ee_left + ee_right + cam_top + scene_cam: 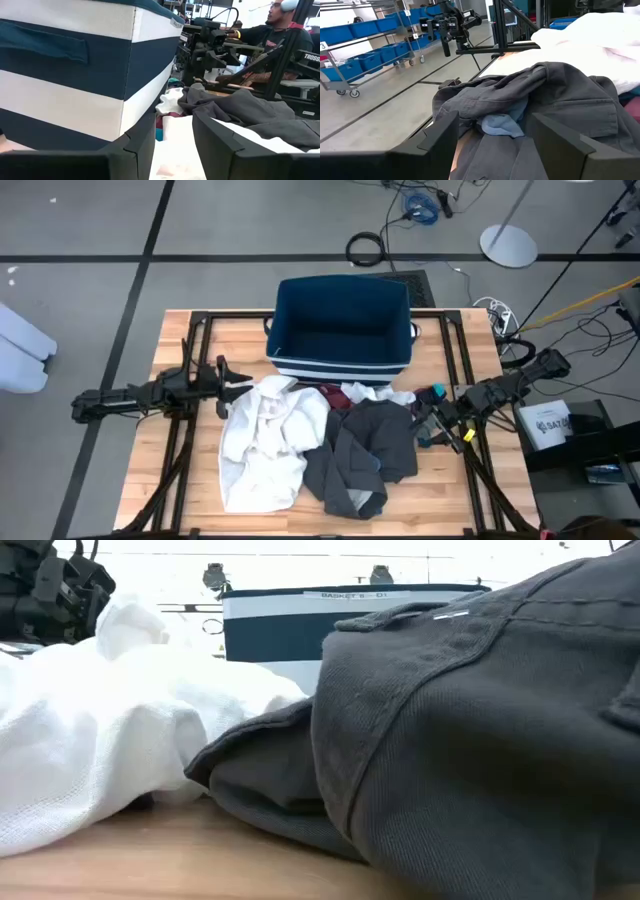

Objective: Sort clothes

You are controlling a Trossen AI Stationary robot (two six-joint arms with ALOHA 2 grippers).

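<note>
two claws flank a heap of unsorted clothes on the wooden slatted bench [200, 480]; early in the sorting by the look of it, with nothing visible inside the navy blue fabric bin with white stripes [343, 330], though its floor is dark and hard to read. left claw [222, 373] raised at the heap's left edge, fingers spread, nosing against the large white crumpled garment [265, 442]. right claw [438, 423] at the heap's right edge, fingers also spread, facing the dark grey heavy-weave garment [365, 452] and holding nothing.

next move probably calls for closing on a single fold of one garment and lifting it clear without dragging its neighbour, since white and grey overlap in the middle.

white piece soft, rumpled, gauzy in the low view. grey piece thicker, stitched seams, draped partly over the white one, with a pale blue scrap [501, 125] tucked in its folds. maroon piece [335, 396] and a small white bit wedged between heap and bin front. small teal sock [437, 391] just beside the right claw.
</note>
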